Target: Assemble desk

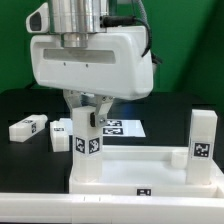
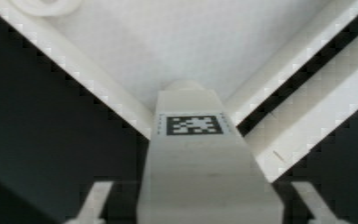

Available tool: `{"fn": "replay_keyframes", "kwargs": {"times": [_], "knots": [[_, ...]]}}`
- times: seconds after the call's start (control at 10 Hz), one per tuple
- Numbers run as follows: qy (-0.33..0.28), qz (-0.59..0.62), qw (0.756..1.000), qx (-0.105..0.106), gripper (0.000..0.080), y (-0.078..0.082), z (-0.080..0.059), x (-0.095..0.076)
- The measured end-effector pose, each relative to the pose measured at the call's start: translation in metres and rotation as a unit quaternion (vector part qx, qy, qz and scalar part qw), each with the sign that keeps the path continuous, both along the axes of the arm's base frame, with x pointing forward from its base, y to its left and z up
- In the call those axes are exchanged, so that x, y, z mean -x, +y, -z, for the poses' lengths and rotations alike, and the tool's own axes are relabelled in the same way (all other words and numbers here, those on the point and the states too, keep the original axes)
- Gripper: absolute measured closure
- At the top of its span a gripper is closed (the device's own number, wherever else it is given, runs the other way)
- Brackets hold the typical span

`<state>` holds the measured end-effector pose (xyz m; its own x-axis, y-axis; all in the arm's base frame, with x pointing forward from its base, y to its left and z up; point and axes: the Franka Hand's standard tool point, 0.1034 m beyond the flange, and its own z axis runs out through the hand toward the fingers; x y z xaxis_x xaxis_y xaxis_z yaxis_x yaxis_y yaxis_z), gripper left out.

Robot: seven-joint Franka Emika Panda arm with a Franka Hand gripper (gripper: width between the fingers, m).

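Observation:
The white desk top (image 1: pixel 135 171) lies on the black table, rim up. One white leg (image 1: pixel 203 140) stands upright at its corner on the exterior view's right. A second tagged leg (image 1: pixel 86 146) stands upright at the corner on the exterior view's left. My gripper (image 1: pixel 92 112) hangs straight above this leg, its fingers straddling the top. In the wrist view my gripper (image 2: pixel 201 205) has the leg (image 2: pixel 202 150) between its fingers (image 2: pixel 101 202), with a dark finger pad against it on each side. The desk top's inside (image 2: pixel 140 50) shows beyond it.
Two loose white legs (image 1: pixel 28 127) (image 1: pixel 60 135) lie on the table at the exterior view's left. The marker board (image 1: pixel 126 127) lies flat behind the desk top. A white ledge (image 1: pixel 110 210) runs along the front edge.

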<state>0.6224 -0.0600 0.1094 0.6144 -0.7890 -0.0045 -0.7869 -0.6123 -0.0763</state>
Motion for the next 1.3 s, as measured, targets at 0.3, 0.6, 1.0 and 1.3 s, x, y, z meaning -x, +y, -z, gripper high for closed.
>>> {"fn": "replay_keyframes", "kwargs": {"times": [0.3,0.6,1.0,1.3], "knots": [[0.008,0.133,0.991,-0.015,0.0509,-0.0001,0.0001,0.0005],[0.008,0.142,0.99,-0.018,0.0498,0.0002,0.0001,0.0004],[0.0,-0.041,0.999,-0.005,0.0158,0.0012,0.0008,0.0014],[-0.008,-0.189,0.982,0.002,0.0151,0.0001,0.0008,0.0016]]}}
